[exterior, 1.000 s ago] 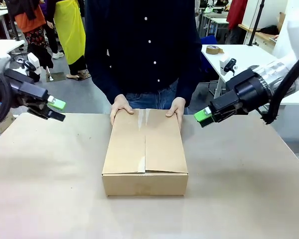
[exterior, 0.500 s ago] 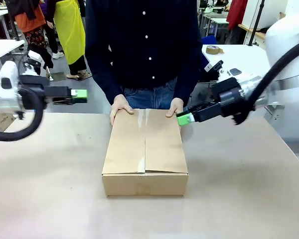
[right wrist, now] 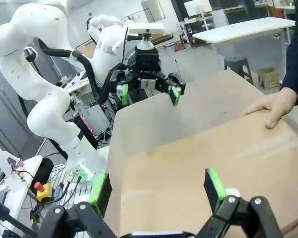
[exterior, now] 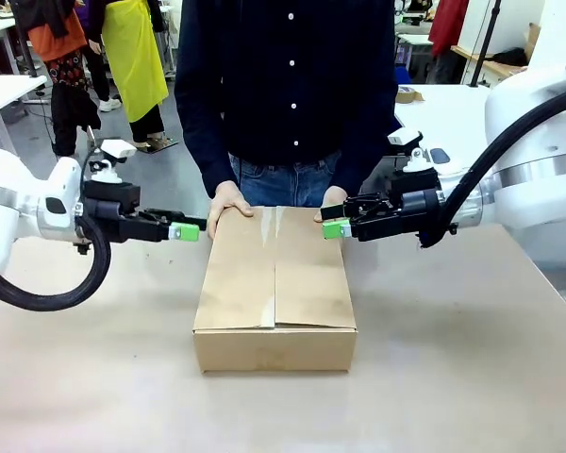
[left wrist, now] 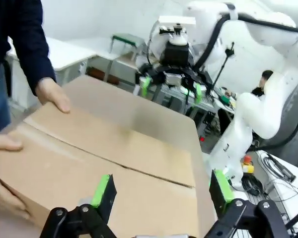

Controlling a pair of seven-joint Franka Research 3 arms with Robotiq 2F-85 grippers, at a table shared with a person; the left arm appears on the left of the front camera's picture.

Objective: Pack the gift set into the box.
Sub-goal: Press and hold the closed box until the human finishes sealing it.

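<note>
The box (exterior: 274, 283) is a plain brown carton in the middle of the table, its top flaps folded shut. A person holds its far edge with both hands (exterior: 228, 202). The gift set is hidden. My left gripper (exterior: 183, 232) hovers level beside the box's far left corner, open; in the left wrist view its fingers (left wrist: 103, 191) spread wide in front of the box (left wrist: 104, 158). At the far right corner my right gripper (exterior: 335, 229) is open too, close to the person's hand (exterior: 335, 200). Its pads (right wrist: 214, 188) frame the box (right wrist: 213, 158).
The table (exterior: 472, 359) top is plain beige. A white table (exterior: 453, 104) with a tape roll (exterior: 406, 93) stands behind on the right. People stand at the far left in the background (exterior: 132, 57). Bare room lies to both sides of the box.
Both arms have swung inward and lower, from the table's sides to the box's far corners. The box and the person's hands have stayed put.
</note>
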